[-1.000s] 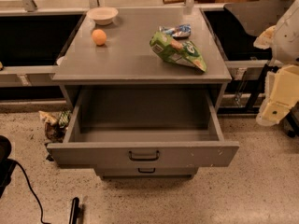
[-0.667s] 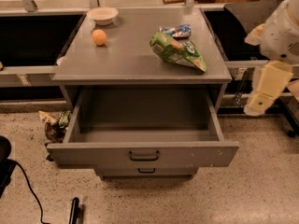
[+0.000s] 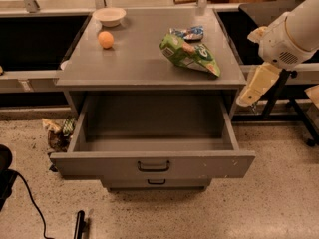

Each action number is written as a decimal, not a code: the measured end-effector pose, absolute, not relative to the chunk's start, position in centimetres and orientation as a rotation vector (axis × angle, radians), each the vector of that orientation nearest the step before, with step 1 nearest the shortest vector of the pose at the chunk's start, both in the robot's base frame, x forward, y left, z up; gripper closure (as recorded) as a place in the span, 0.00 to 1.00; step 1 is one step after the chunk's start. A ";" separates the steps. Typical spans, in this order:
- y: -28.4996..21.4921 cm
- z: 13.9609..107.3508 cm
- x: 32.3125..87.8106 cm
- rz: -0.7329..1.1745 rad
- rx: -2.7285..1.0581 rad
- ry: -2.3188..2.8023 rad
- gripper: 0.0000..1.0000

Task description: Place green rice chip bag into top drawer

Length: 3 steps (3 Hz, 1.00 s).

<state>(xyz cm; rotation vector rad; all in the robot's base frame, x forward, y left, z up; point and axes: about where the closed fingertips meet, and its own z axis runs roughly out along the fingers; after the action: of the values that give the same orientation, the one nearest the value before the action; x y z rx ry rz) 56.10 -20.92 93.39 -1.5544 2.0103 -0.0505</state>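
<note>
The green rice chip bag (image 3: 190,55) was seen on the tabletop (image 3: 134,61), ten o'clock from the claw (image 3: 249,93), whose grip was empty, with a blue packet (image 3: 188,33) tucked at the bag's twelve.

Single camera, high, facing down onto open top drawer (image 3: 99,166) front, mid-range; tool (image 3: 255,86) right of cabinet (image 3: 144,66).

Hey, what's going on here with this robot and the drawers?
A robot arm is working beside a grey cabinet. Its gripper hangs off the cabinet's right side, higher than the drawer and apart from everything. The green rice chip bag lies on the cabinet top, untouched. The top drawer stands pulled open, the bag not yet in it.
</note>
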 end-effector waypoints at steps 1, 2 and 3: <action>-20.9 93.4 56.1 -0.050 -1.555 2.010 0.00; -19.1 92.7 58.6 -0.039 -1.575 1.965 0.00; -16.6 91.2 62.8 -0.019 -1.620 1.919 0.00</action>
<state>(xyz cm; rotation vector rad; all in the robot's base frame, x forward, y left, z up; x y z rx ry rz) 62.80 -16.58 91.25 -1.6195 1.9187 -0.0185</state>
